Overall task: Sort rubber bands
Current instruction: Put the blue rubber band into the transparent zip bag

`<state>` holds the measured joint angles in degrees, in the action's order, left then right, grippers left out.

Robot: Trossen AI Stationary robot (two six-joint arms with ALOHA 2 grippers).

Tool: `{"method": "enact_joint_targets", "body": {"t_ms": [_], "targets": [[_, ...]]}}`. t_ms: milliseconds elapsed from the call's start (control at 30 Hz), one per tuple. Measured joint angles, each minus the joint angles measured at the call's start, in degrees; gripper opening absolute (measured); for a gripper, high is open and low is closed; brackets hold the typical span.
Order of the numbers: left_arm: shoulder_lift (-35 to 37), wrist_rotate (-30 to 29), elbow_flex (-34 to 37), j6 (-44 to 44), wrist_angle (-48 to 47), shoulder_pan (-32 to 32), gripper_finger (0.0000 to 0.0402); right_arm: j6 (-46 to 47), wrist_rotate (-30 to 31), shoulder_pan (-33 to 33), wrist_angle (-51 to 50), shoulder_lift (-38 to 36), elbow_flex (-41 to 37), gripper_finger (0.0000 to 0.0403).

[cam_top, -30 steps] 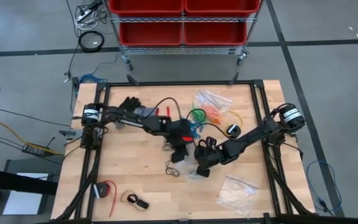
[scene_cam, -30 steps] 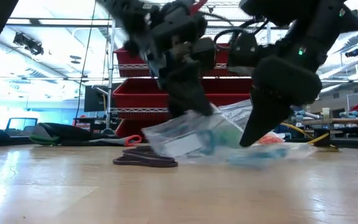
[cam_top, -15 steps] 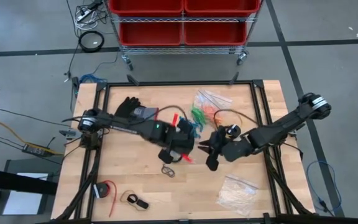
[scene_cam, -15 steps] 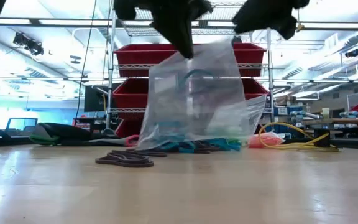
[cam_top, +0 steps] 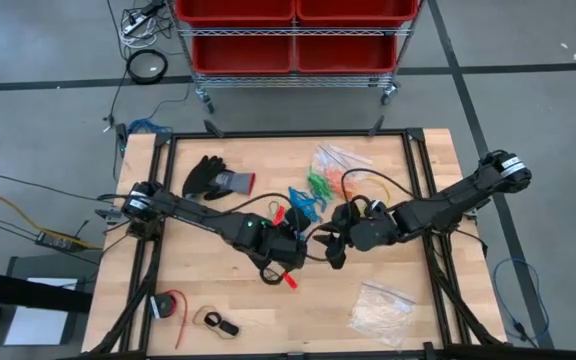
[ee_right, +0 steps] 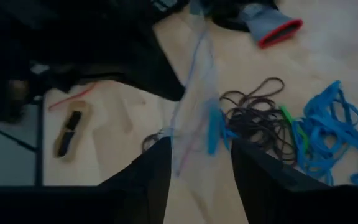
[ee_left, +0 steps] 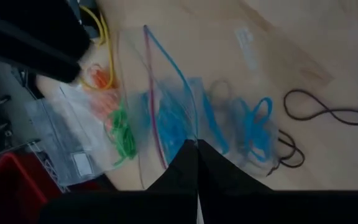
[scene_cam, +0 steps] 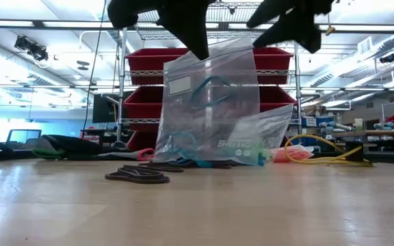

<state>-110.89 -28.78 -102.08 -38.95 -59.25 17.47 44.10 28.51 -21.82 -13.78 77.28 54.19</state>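
Table centre: left pincer [cam_top: 286, 262] grips clear bag [scene_cam: 211, 102]; right pincer [ee_right: 197, 158] wide, bands [ee_right: 328, 134] blurred

The right gripper [ee_right: 199, 163] shows its two dark fingers [ee_right: 146, 180] spread apart, with a gap between them. In that gap hangs the edge of a clear plastic bag [ee_right: 194, 99], thin and see-through, with a faint blue line along it; it runs up between the fingers without either one pressing it. Beyond, on the light wooden table [ee_right: 347, 56], lies a heap of blue rubber bands [ee_right: 328, 134] and, just beside it, a tangle of black rubber bands [ee_right: 260, 121] with one green loop [ee_right: 286, 115] at its border. The other arm [ee_right: 92, 50] fills the area beside the bag as a dark mass. Farther off lie a glove's grey cuff with a red rim [ee_right: 271, 23] and a small black object [ee_right: 70, 127] in a tan loop.
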Motion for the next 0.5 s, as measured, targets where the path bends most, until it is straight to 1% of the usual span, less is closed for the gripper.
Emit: {"method": "enact_joint_targets", "body": {"t_ms": [167, 267, 400, 500], "targets": [[0.0, 1.02, 0.0, -3.06, 1.65, -0.17, 0.0, 2.41, -3.76, 2.33, 0.26, 3.13, -0.02, 0.0154], [-0.14, 2.68, 0.0, -3.25, 1.67, -0.23, 0.0, 4.13, -5.55, 3.62, 0.31, 3.27, -0.04, 0.0155], [-1.38, 3.49, 0.0, -3.25, 0.74, -0.32, 0.0, 3.61, -5.15, 4.28, 2.08, 2.72, -0.07, 0.0155], [-2.04, 3.57, 0.0, -4.22, 0.75, -0.33, 0.0, 2.9, -6.28, 4.44, 3.65, 2.66, 0.07, 0.0155]]}}
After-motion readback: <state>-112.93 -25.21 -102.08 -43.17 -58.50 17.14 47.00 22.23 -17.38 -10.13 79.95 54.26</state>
